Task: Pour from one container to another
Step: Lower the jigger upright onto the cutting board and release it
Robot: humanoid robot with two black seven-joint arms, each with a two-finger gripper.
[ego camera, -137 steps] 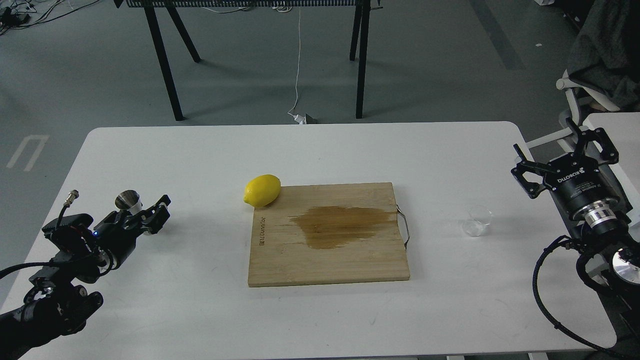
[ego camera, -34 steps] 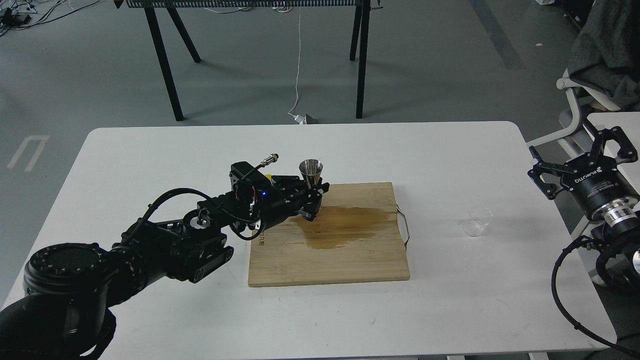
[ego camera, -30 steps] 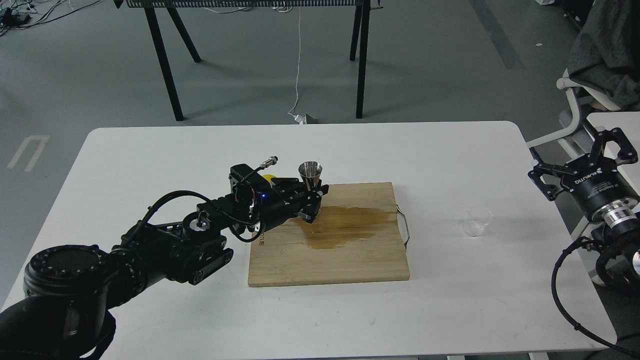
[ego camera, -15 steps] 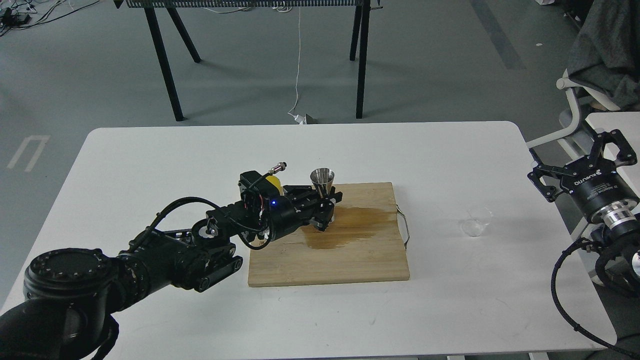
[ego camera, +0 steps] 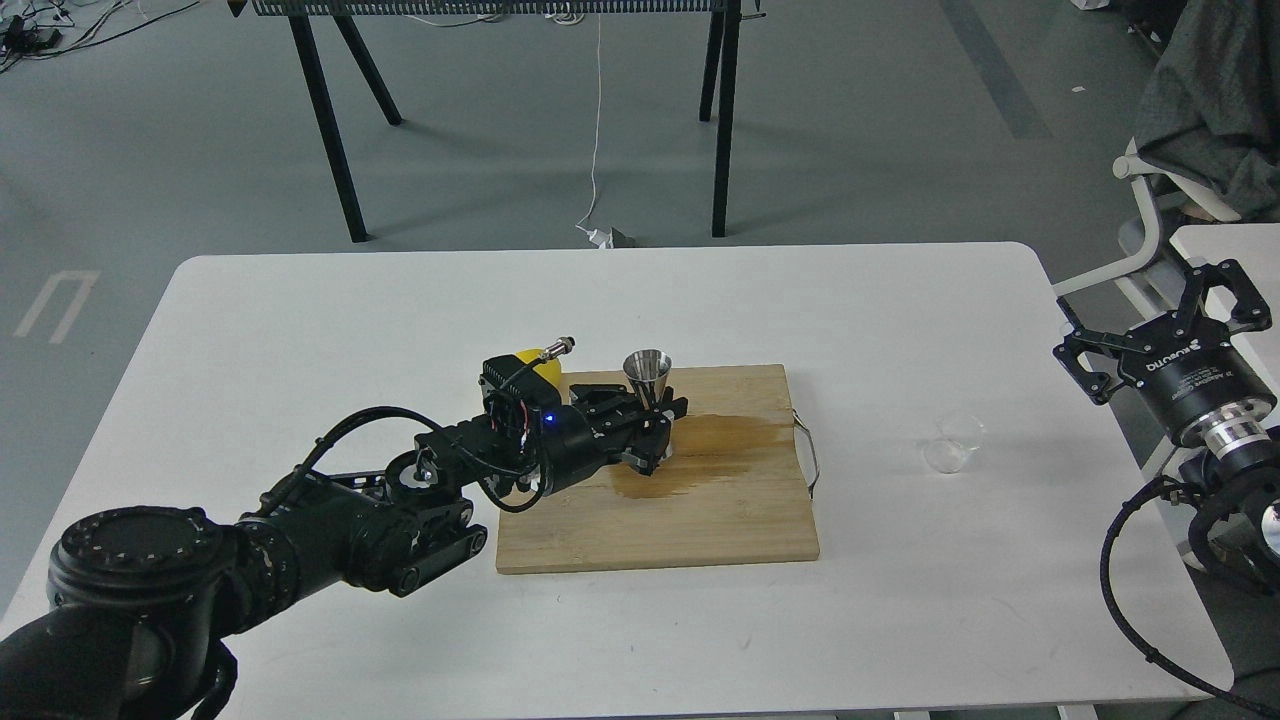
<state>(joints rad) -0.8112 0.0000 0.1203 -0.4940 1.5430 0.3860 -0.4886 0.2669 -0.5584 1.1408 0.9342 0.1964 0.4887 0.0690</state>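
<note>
The steel jigger (ego camera: 649, 374) stands upright over the wet brown stain on the wooden cutting board (ego camera: 700, 520), with my left gripper (ego camera: 658, 425) shut on its waist. Whether its base touches the board I cannot tell. The clear glass cup (ego camera: 952, 442) sits alone on the white table to the right of the board. My right gripper (ego camera: 1160, 315) hovers open at the table's right edge, above and to the right of the cup, with nothing between its fingers.
A yellow lemon (ego camera: 535, 366) lies at the board's back left corner, mostly hidden behind my left wrist. A wire handle (ego camera: 808, 452) sticks out of the board's right side. A second white table (ego camera: 1215, 245) and a chair stand at the far right.
My left arm carried the jigger from the table's left side onto the board, and in the last second shifted it a little right and lower. My right gripper pulled back slightly to the right.
</note>
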